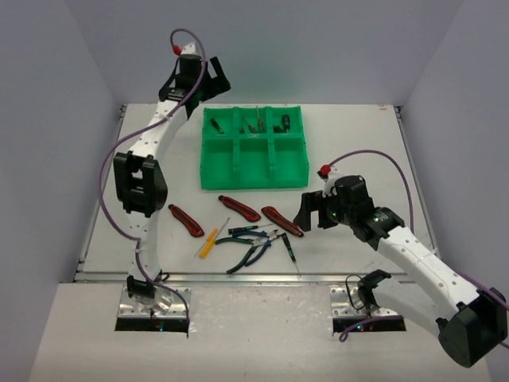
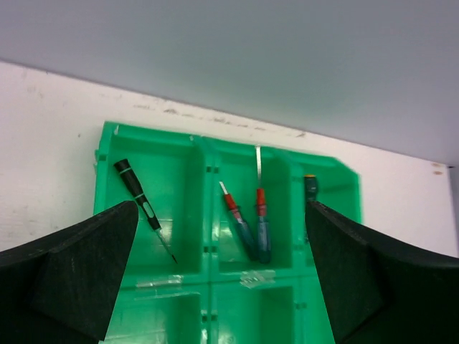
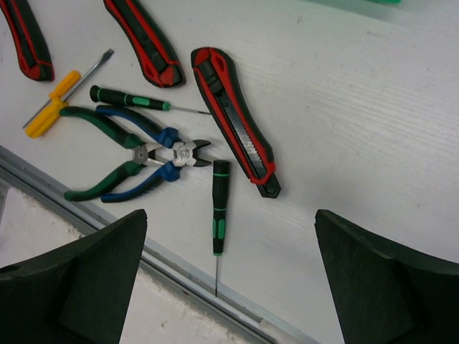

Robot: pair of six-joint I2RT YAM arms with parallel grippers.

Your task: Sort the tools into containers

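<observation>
The green six-compartment tray (image 1: 211,171) stands at the table's middle back. Its far row holds a green-black precision screwdriver (image 2: 140,201), two blue-and-red screwdrivers (image 2: 247,226) and a dark tool (image 2: 310,188). My left gripper (image 1: 200,89) hangs open and empty high over the tray's far left; in its wrist view (image 2: 221,215) the near compartments look empty. In front of the tray lie three red-and-black utility knives (image 1: 239,208), a yellow screwdriver (image 1: 208,241), blue and green pliers (image 1: 250,243) and green-black screwdrivers. My right gripper (image 1: 316,213) is open above one green-black screwdriver (image 3: 219,208), with a knife (image 3: 233,118) just beyond it.
The table's front metal rail (image 3: 179,276) runs just under the screwdriver's tip. The pliers (image 3: 136,154), a second green-black screwdriver (image 3: 129,98) and the yellow screwdriver (image 3: 54,104) lie in a tight cluster left of my right gripper (image 3: 231,215). Grey walls enclose the table.
</observation>
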